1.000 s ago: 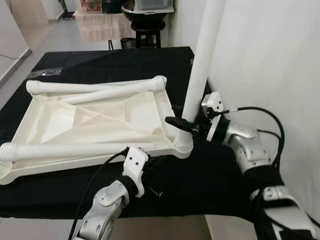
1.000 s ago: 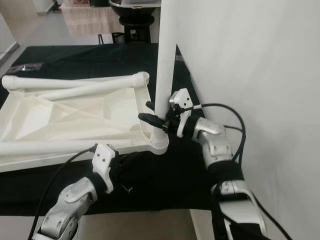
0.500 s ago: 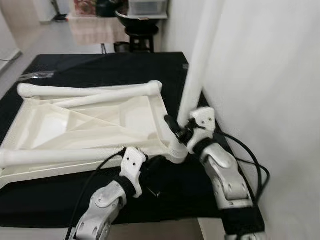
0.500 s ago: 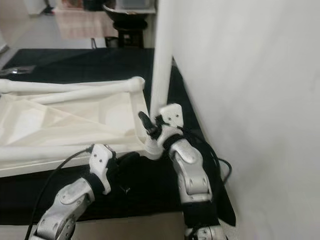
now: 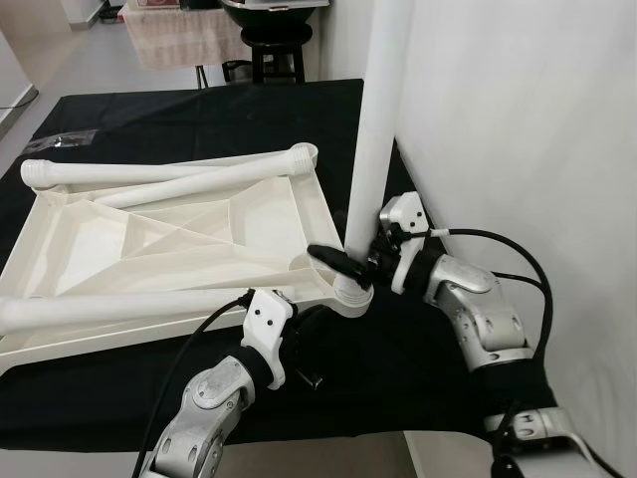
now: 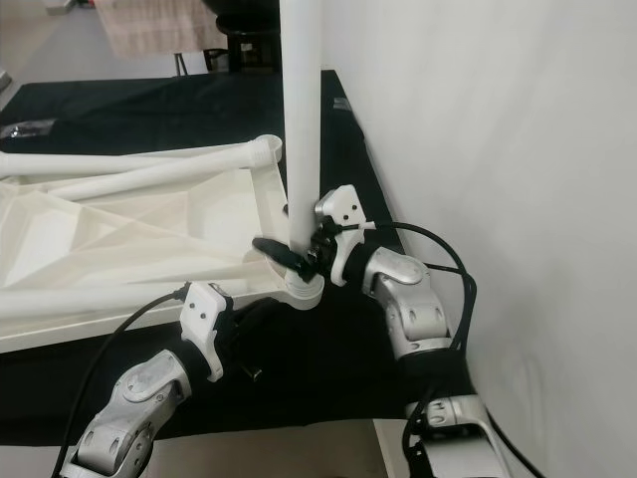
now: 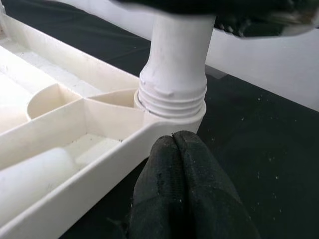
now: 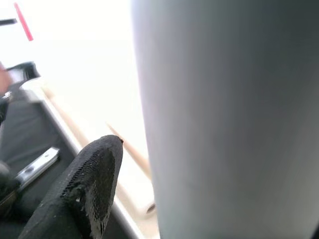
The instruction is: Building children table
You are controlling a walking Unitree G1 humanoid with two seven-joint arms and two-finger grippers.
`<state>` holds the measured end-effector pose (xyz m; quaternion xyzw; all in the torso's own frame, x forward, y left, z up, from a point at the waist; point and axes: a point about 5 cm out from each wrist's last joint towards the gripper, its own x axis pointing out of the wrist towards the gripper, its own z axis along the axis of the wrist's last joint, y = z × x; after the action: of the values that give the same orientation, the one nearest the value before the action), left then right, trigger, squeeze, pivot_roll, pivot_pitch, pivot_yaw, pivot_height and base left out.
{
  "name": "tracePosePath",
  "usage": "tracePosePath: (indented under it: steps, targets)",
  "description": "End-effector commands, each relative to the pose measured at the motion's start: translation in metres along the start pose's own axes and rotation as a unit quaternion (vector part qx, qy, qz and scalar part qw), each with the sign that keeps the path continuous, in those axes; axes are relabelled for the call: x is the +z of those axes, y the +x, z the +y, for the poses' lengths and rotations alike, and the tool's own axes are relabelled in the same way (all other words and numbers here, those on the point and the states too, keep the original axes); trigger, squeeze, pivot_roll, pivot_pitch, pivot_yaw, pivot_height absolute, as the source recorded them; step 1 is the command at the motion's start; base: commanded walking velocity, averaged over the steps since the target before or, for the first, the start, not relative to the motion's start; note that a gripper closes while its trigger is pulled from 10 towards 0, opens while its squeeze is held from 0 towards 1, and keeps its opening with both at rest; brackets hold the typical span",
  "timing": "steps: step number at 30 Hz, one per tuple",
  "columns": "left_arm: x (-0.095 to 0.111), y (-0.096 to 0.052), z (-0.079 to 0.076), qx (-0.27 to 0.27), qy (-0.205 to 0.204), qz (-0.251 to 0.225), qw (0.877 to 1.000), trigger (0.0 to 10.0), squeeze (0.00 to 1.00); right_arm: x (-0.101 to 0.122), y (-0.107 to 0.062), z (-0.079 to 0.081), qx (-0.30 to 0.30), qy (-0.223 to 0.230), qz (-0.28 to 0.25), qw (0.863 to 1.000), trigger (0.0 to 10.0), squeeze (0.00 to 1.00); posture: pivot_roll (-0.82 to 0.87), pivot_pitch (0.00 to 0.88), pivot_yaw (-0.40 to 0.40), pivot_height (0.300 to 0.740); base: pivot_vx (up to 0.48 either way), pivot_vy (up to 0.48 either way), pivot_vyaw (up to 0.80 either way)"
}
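A white plastic table top (image 5: 149, 317) lies upside down on a black cloth. One white leg (image 5: 373, 129) stands upright in the socket at its near right corner. My right gripper (image 5: 348, 264) is open around this leg just above the threaded base (image 7: 172, 97), and one black finger (image 8: 89, 184) lies beside the leg (image 8: 224, 119). My left gripper (image 7: 173, 144) is shut with nothing in it. Its tips rest against the table top's near rim, right below that corner socket. Three more white legs (image 5: 169, 171) lie loose on the upturned top.
A white wall (image 5: 518, 149) runs close along the right side, right behind the upright leg. The black cloth (image 5: 199, 119) covers the work surface, whose front edge is near me. A black stool (image 5: 269, 45) and a cloth-covered table stand at the back.
My right wrist swung around the base of the upright leg and has come back. The leg stays upright. My left gripper has stayed at the corner. The camera has shifted slightly.
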<state>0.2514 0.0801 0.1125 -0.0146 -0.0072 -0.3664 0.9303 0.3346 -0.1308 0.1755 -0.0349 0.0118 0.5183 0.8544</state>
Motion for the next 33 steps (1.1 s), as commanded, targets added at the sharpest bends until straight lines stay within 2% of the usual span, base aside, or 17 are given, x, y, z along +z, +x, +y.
tracePosePath:
  steps: [1,4,6,7,13,17,27,28,29,30,31,33]
  targets:
    - [-0.004,-0.001,0.0,-0.001,0.001,0.008,1.0,10.0,0.0,0.001,0.001,0.001,0.031,0.0,-0.003,1.0,10.0,0.0,0.01,0.067,-0.018,0.74,0.0,0.0,0.0]
    - [-0.005,0.0,-0.001,-0.001,0.001,0.008,1.0,10.0,0.0,0.003,0.003,-0.015,0.051,0.017,0.007,0.999,10.0,0.0,0.02,0.058,-0.02,0.74,0.0,0.0,0.0]
    - [-0.005,0.0,-0.001,-0.001,0.001,0.008,1.0,10.0,0.0,0.004,0.003,-0.018,0.052,0.022,0.005,0.998,10.0,0.0,0.02,0.058,-0.02,0.74,0.0,0.0,0.0]
    - [-0.005,0.0,-0.001,-0.001,0.0,0.008,1.0,10.0,0.0,0.006,0.004,-0.022,0.051,0.031,0.002,0.998,0.0,0.0,0.02,0.058,-0.022,0.74,0.0,0.0,0.0]
    - [-0.004,0.0,-0.002,-0.001,-0.001,0.006,1.0,10.0,0.0,0.005,0.002,-0.03,0.045,0.046,0.005,0.998,0.0,0.0,0.02,0.066,-0.025,0.74,0.0,0.0,0.0]
    - [-0.003,0.0,-0.003,-0.001,-0.002,0.004,1.0,10.0,0.0,-0.001,-0.006,-0.031,0.022,0.041,-0.001,0.999,0.0,0.0,0.01,0.074,-0.027,0.74,0.0,0.0,0.0]
    - [-0.003,0.0,-0.003,-0.002,-0.002,0.004,1.0,10.0,0.0,-0.004,-0.008,-0.031,0.012,0.039,-0.003,0.999,0.0,0.0,0.01,0.074,-0.027,0.74,0.0,0.0,0.0]
    - [-0.002,0.0,-0.002,-0.002,-0.002,0.004,1.0,10.0,0.0,-0.027,-0.007,-0.026,-0.157,0.032,0.029,0.987,0.0,0.0,0.0,0.083,-0.018,0.74,0.0,0.0,0.0]
    - [-0.002,-0.001,0.0,-0.002,-0.002,0.004,1.0,10.0,0.0,-0.05,-0.012,-0.011,-0.296,0.064,0.05,0.952,0.0,0.0,-0.01,0.087,-0.014,0.74,0.0,0.0,0.0]
    - [-0.002,-0.001,0.001,-0.002,-0.001,0.004,1.0,10.0,0.0,-0.059,-0.013,0.01,-0.361,0.07,0.052,0.928,0.0,0.0,-0.01,0.093,-0.011,0.74,0.0,0.0,0.0]
    - [-0.002,-0.001,0.002,-0.002,-0.001,0.005,1.0,10.0,0.0,-0.06,-0.011,0.023,-0.382,0.069,0.051,0.92,0.0,0.0,-0.02,0.089,-0.006,0.74,0.0,0.0,0.0]
    - [-0.002,-0.001,0.003,-0.001,0.0,0.006,1.0,10.0,0.0,-0.055,-0.002,0.025,-0.358,0.066,0.041,0.93,0.0,0.0,-0.03,0.08,-0.006,0.74,0.0,0.0,0.0]
